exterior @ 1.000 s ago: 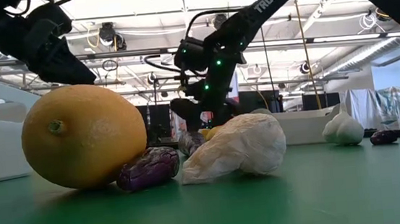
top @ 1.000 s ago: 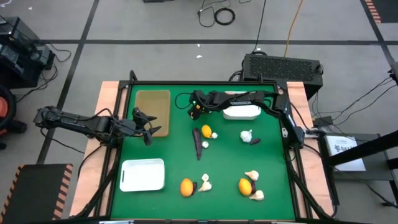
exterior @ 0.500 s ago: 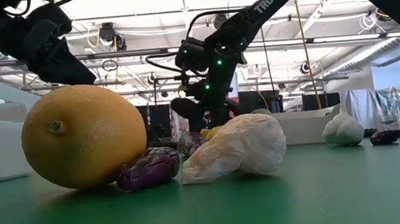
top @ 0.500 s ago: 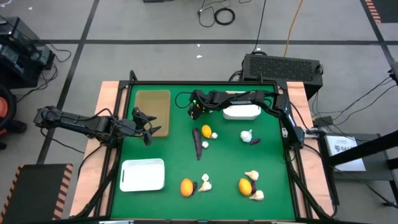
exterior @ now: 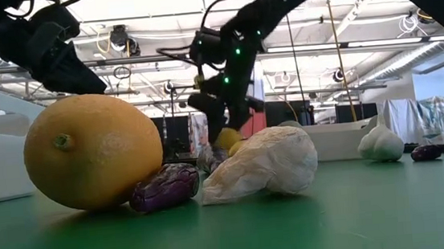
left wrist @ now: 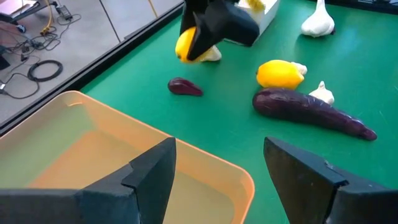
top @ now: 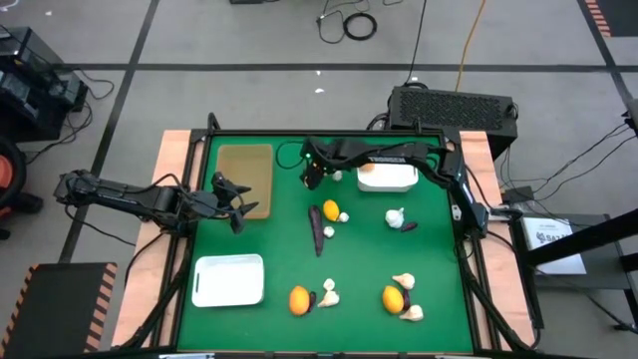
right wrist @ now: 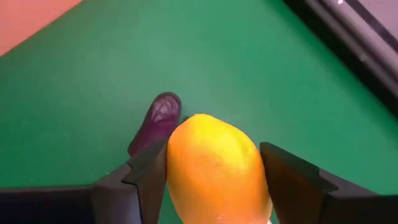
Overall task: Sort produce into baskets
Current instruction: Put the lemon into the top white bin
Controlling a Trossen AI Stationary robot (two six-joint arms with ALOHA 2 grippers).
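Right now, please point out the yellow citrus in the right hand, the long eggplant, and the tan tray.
yellow citrus [right wrist: 214, 168], right wrist view, middle of its peel.
long eggplant [left wrist: 308, 110], left wrist view, middle of its body.
tan tray [top: 244, 165], high view, its bare floor.

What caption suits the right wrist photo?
Right hand grips a yellow citrus fruit above a small purple piece.

Lab: floor cables [top: 349, 24], ceiling strip lights [exterior: 160, 57]

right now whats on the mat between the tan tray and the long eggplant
Only bare green mat, by the high view. The tan tray sits far left, the long eggplant mid-table. The right gripper, holding a lemon, hangs above that stretch, farther back.
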